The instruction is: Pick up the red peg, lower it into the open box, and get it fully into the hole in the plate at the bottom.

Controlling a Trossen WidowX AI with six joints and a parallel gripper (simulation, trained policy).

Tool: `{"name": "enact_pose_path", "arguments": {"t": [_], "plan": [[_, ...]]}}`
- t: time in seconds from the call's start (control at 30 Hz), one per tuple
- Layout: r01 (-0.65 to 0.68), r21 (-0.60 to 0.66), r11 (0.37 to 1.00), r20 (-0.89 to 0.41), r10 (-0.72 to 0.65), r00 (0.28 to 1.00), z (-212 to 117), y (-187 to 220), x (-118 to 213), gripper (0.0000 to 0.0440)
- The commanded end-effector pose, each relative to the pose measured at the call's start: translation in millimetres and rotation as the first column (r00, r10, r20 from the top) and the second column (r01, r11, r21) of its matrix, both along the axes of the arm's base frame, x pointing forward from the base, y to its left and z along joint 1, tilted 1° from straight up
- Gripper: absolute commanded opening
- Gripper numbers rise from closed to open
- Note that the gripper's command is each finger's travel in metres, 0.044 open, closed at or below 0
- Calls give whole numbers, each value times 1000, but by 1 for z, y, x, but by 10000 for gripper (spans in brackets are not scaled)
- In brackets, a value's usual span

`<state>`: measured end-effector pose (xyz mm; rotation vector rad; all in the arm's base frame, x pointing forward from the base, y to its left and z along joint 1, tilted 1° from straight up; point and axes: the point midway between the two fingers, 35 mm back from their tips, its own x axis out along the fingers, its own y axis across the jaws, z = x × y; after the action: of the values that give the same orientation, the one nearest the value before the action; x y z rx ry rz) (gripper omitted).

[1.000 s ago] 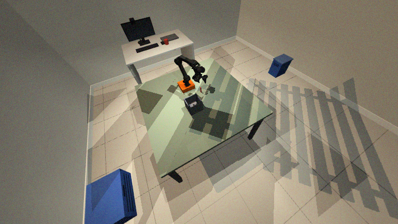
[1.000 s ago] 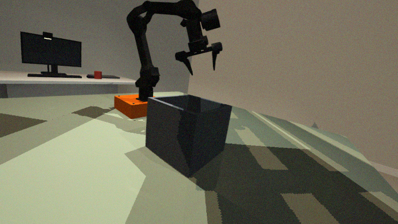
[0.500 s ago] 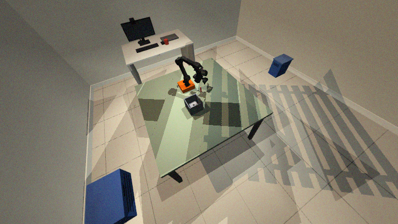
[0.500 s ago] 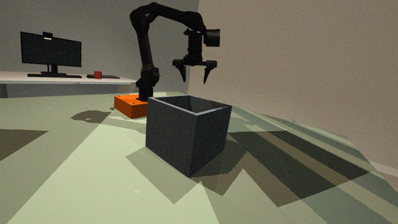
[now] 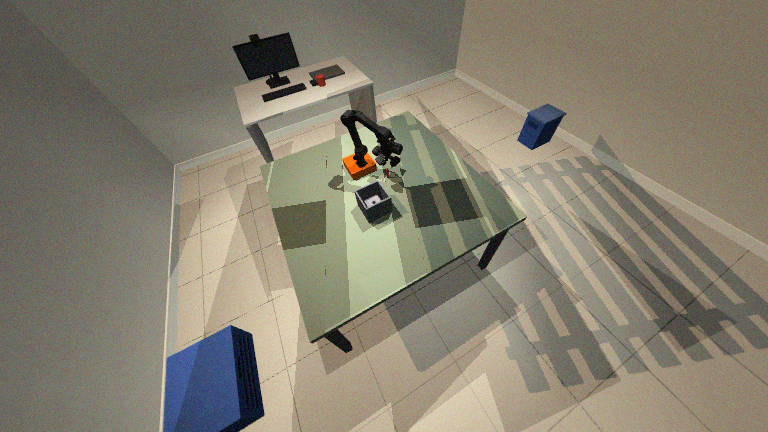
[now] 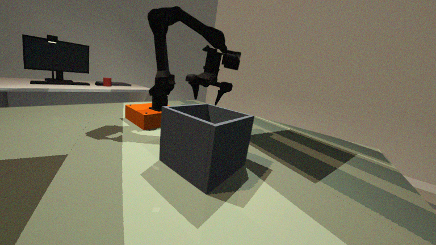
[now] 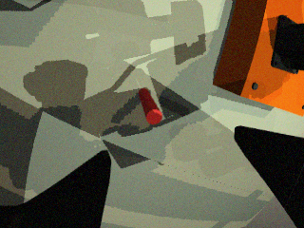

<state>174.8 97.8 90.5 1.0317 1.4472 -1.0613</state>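
Note:
The red peg (image 5: 387, 173) (image 7: 149, 107) stands upright on the table, beside the orange arm base. The exterior view does not show it; the box blocks that area. My gripper (image 5: 388, 163) (image 6: 206, 101) (image 7: 174, 144) is open and empty, pointing down above the peg. In the wrist view the peg appears between the two fingers' directions, a little beyond the tips. The dark open box (image 5: 380, 213) (image 6: 186, 143) stands on the table in front of the arm. The pale plate (image 5: 368, 199) with its dark hole shows at its bottom in the top view. The hole looks empty.
The orange base (image 5: 358, 166) (image 6: 141, 117) (image 7: 285, 85) is close beside the peg. The box's high walls stand nearby, on the side toward the exterior camera. Dark shadows cross the green table (image 5: 368, 268). A white desk (image 5: 334, 93) with a monitor and a red mug stands behind.

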Motion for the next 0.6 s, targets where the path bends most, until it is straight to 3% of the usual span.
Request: {"name": "enact_pose_path", "arguments": {"t": [0.0,0.57], "plan": [[9,-29,1000,-25,-10,1000,-16,-4,-4,440],[56,-80,995,-23,-58,998,-69,-13,-7,408]]}}
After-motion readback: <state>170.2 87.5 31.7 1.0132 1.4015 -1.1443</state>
